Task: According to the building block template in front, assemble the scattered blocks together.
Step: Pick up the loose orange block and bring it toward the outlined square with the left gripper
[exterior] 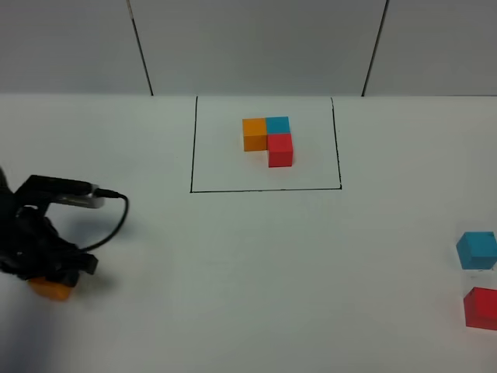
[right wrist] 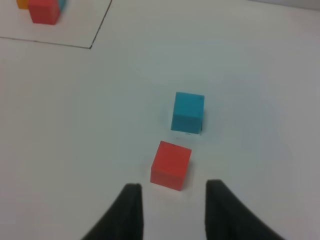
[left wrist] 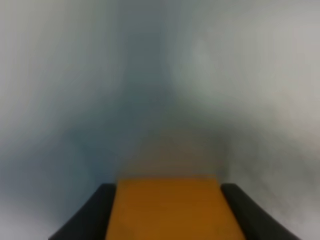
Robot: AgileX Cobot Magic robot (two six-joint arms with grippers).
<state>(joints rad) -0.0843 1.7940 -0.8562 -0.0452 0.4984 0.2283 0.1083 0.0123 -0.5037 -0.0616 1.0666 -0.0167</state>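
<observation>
The building block template (exterior: pixel 268 138), an L of orange, cyan-blue and red cubes, stands inside a thin black outline (exterior: pixel 264 189) at the back centre. My left gripper (exterior: pixel 53 278) is low at the far left, shut on the loose orange cube (exterior: pixel 51 290). In the blurred left wrist view the orange cube (left wrist: pixel 167 212) fills the gap between both dark fingers of the left gripper (left wrist: pixel 167 190). The loose cyan-blue cube (exterior: pixel 476 250) and red cube (exterior: pixel 481 308) sit at the right edge. My right gripper (right wrist: pixel 172 207) is open, just short of the red cube (right wrist: pixel 171 165), with the cyan-blue cube (right wrist: pixel 188 112) beyond it.
The white table (exterior: pixel 256 272) is bare between the left arm and the right-hand cubes. A cable (exterior: pixel 116 221) loops off the left arm. A grey panelled wall (exterior: pixel 256 47) backs the table. A corner of the template (right wrist: pixel 42 11) shows in the right wrist view.
</observation>
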